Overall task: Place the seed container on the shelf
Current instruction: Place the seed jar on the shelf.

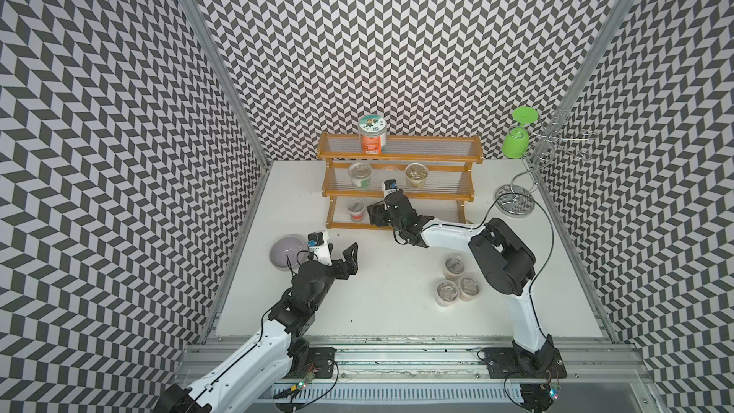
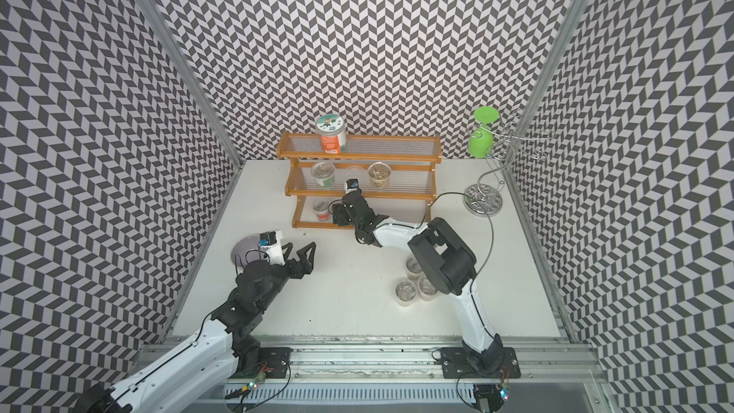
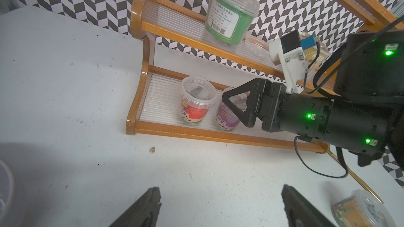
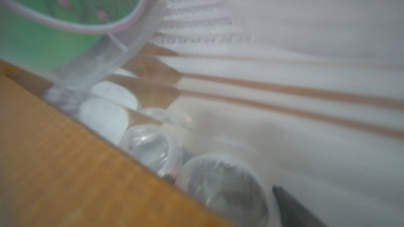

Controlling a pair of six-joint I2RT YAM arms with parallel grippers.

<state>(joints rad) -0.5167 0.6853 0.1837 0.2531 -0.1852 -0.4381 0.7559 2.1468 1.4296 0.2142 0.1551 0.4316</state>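
Jaws of the left gripper (image 2: 298,251) are held wide and empty near left, likely to leave room. Farther off, the seed container (image 3: 223,119) is stood on the lowest of 3 tiers of the shelf (image 3: 175,133), straddled by the right gripper (image 1: 374,211); whether gripped cannot be told.

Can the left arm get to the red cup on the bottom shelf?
Probably yes. The left gripper stands open, facing the red cup, with open table between them. The right gripper is at the purple cup beside it.
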